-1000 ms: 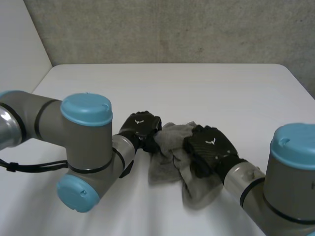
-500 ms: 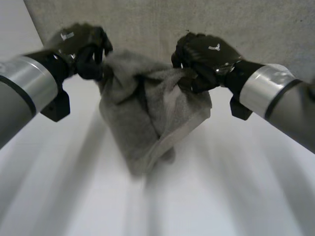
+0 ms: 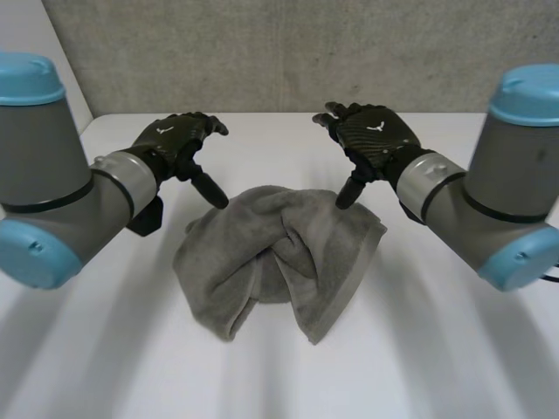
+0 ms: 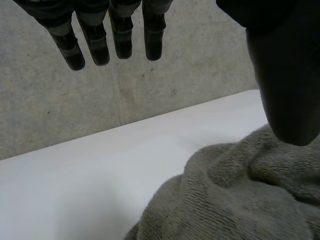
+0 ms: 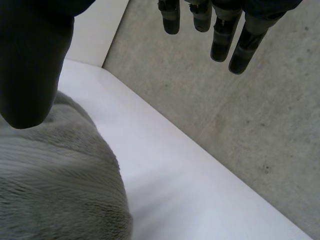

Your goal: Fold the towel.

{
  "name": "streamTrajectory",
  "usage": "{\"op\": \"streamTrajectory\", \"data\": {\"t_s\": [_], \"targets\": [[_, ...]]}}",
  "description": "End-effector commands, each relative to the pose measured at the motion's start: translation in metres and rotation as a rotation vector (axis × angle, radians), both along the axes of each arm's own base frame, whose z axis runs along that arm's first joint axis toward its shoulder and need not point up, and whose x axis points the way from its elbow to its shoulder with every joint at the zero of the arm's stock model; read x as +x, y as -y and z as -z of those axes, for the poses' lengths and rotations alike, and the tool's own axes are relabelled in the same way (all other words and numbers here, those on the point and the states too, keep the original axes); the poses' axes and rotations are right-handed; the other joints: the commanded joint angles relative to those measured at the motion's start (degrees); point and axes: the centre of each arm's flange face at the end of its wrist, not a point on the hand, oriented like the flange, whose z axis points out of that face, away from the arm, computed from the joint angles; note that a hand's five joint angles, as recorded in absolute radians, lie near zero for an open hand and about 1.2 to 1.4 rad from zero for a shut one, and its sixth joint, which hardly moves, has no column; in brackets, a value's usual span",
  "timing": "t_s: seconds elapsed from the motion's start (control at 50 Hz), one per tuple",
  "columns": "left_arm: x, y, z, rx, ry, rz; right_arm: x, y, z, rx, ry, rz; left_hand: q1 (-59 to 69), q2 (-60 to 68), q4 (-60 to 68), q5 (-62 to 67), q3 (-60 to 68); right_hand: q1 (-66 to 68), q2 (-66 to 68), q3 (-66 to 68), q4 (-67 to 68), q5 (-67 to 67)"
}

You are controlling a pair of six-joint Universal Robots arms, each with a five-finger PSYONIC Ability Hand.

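Fingers [image 4: 95,47] of my left hand [image 3: 172,140] and right hand [image 3: 374,133] spread wide, holding nothing, over far edge of towel [image 3: 279,253]. Towel crumpled, mid-surface [image 3: 454,349].

Plain grey towel [image 3: 281,255], white table [image 3: 441,349]

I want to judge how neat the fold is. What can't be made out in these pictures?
Corners of the towel: head view, tucked into its own bunched folds.
Its outline: wrist views, cut off by the edges.
Whether the left hand or right hand thumb touches it: every view, the thumb covers the spot.
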Motion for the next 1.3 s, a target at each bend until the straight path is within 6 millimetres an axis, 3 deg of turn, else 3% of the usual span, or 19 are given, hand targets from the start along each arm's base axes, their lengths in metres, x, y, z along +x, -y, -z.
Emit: {"op": "streamTrajectory", "data": {"t_s": [0.02,0.2,0.3,0.34,0.48,0.68,0.74,0.78,0.84,0.88,0.9,0.92,1.06,1.1,1.12,1.16,1.3], "targets": [[0.013,-0.04,0.001,0.042,0.02,0.011,-0.017,-0.036,-0.009,0.02,-0.019,-0.011,-4.9,-3.2,-2.7,-2.8,-2.3,-5.6,-4.7,0.3,-2.7,-3.3],[0.023,-0.078,0.017,0.112,0.044,0.021,-0.031,-0.08,0.009,-0.023,-0.17,-0.096,-4.7,-3.0,-2.7,-2.8,-2.3,-4.6,-3.7,0.3,-2.7,-3.3],[0.026,-0.092,0.036,0.164,0.091,-0.023,-0.027,-0.119,0.043,-0.101,-0.351,-0.238,-4.9,-3.2,-2.7,-2.8,-2.3,-4.5,-3.5,0.3,-2.7,-3.3],[0.023,-0.099,0.048,0.183,0.135,-0.07,-0.025,-0.125,0.05,-0.134,-0.377,-0.259,-4.9,-3.2,-2.7,-2.8,-2.3,-4.3,-3.4,0.3,-2.7,-3.3],[0.021,-0.094,0.074,0.177,0.181,-0.201,-0.018,-0.13,0.082,-0.243,-0.44,-0.309,-4.9,-3.2,-2.7,-2.8,-2.3,-3.9,-3.0,0.3,-2.7,-3.3],[0.001,-0.108,0.103,0.204,0.157,-0.207,-0.008,-0.116,0.11,-0.408,-0.515,-0.313,-4.9,-3.2,-2.7,-2.8,-2.3,-1.6,-0.7,0.3,-2.7,-3.3],[-0.005,-0.114,0.106,0.21,0.133,-0.209,-0.005,-0.113,0.111,-0.444,-0.523,-0.31,-4.9,-3.2,-2.7,-2.8,-2.3,10.5,11.4,0.3,-2.7,2.8],[-0.007,-0.117,0.108,0.202,0.122,-0.218,-0.002,-0.108,0.107,-0.478,-0.513,-0.299,-4.9,-3.2,-2.7,-2.8,-2.3,33.1,34.0,0.3,-2.7,25.4],[-0.011,-0.119,0.108,0.167,0.103,-0.241,0.0,-0.105,0.104,-0.491,-0.501,-0.298,-4.9,-3.2,-2.7,-2.8,-2.3,44.0,44.9,0.3,-2.7,36.3],[-0.013,-0.121,0.107,0.139,0.097,-0.255,0.004,-0.096,0.096,-0.507,-0.481,-0.277,-4.9,-3.2,-2.7,-2.8,-2.3,64.2,65.1,0.3,-2.7,56.5],[-0.013,-0.121,0.107,0.139,0.097,-0.255,0.004,-0.096,0.096,-0.507,-0.481,-0.277,-4.9,-3.2,-2.7,-2.8,-2.3,64.3,65.3,0.3,-2.7,56.6],[-0.013,-0.12,0.108,0.134,0.102,-0.257,0.006,-0.09,0.093,-0.513,-0.47,-0.26,-4.9,-3.2,-2.7,-2.8,-2.3,74.3,75.2,0.3,-2.7,66.6],[-0.016,-0.117,0.106,0.124,0.096,-0.259,0.013,-0.061,0.066,-0.461,-0.319,-0.141,-4.9,-3.2,-2.7,-2.8,-2.3,74.4,75.3,0.3,-2.7,66.7],[-0.017,-0.114,0.105,0.12,0.092,-0.263,0.001,-0.029,0.048,-0.387,-0.203,-0.009,-4.9,-3.2,-2.7,-2.8,-2.3,74.4,75.3,0.3,-2.7,66.7],[-0.017,-0.114,0.105,0.12,0.092,-0.263,0.001,-0.029,0.047,-0.387,-0.202,-0.008,-4.9,-3.2,-2.7,-2.8,-2.3,74.4,75.3,0.3,-2.7,66.7],[-0.017,-0.112,0.105,0.118,0.091,-0.264,-0.016,-0.006,0.037,-0.285,-0.11,0.079,-4.9,-3.2,-2.7,-2.8,-2.3,74.4,75.3,0.3,-2.7,66.7],[-0.02,-0.108,0.11,0.107,0.125,-0.259,-0.032,0.013,0.026,-0.108,0.044,0.148,-4.7,-3.0,-2.7,-2.8,-2.3,74.4,75.3,0.3,-2.7,66.7]]}}
